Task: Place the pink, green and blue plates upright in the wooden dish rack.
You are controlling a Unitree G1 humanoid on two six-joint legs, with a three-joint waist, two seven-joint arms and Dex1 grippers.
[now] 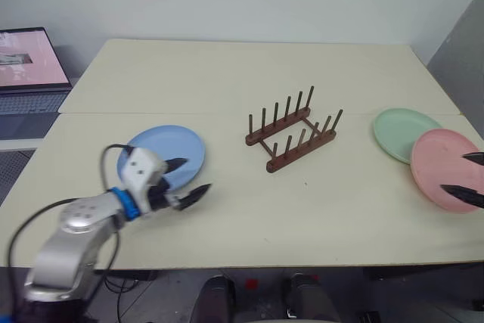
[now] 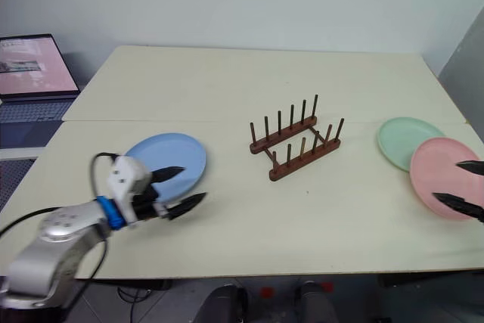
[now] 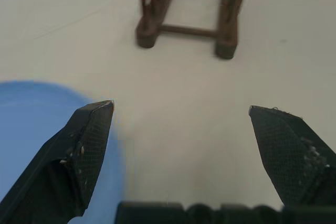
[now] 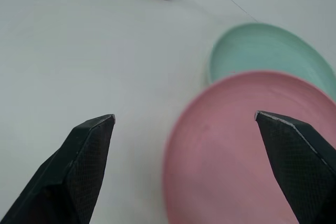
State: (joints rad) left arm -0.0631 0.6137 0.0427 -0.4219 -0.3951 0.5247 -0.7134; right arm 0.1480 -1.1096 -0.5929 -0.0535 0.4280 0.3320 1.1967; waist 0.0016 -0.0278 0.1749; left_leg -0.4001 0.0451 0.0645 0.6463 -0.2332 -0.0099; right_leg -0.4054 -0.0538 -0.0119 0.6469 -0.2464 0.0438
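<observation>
Pale cream desk (image 1: 227,73), made of two tops pushed together with a seam running across, stands against a plain light wall. No readable writing or brand marks anywhere; the open laptop (image 1: 30,73) at the far left edge shows a pinkish screen, its text too small to read.

Small dark brown wooden dish rack (image 1: 291,132) with two base bars and rows of thin upright pegs stands near the middle of the desk, slots empty.

Round matte light blue plate (image 1: 168,153) lies flat on the desk to the left of the rack. Left gripper (image 1: 187,179) with black fingers hangs at the plate's near right edge, jaws spread wide, holding nothing; one fingertip over the plate rim, the other over bare desk. Contact with the plate cannot be told. In the left wrist view the rack's end sits ahead between the fingers.

Round mint green plate (image 1: 404,132) lies flat on the right side of the desk, well apart from the rack. Round pastel pink plate (image 1: 446,168) lies just nearer, its rim overlapping the green plate's edge. Right gripper (image 1: 469,178) is over the pink plate at the right edge, jaws wide apart, nothing held.
</observation>
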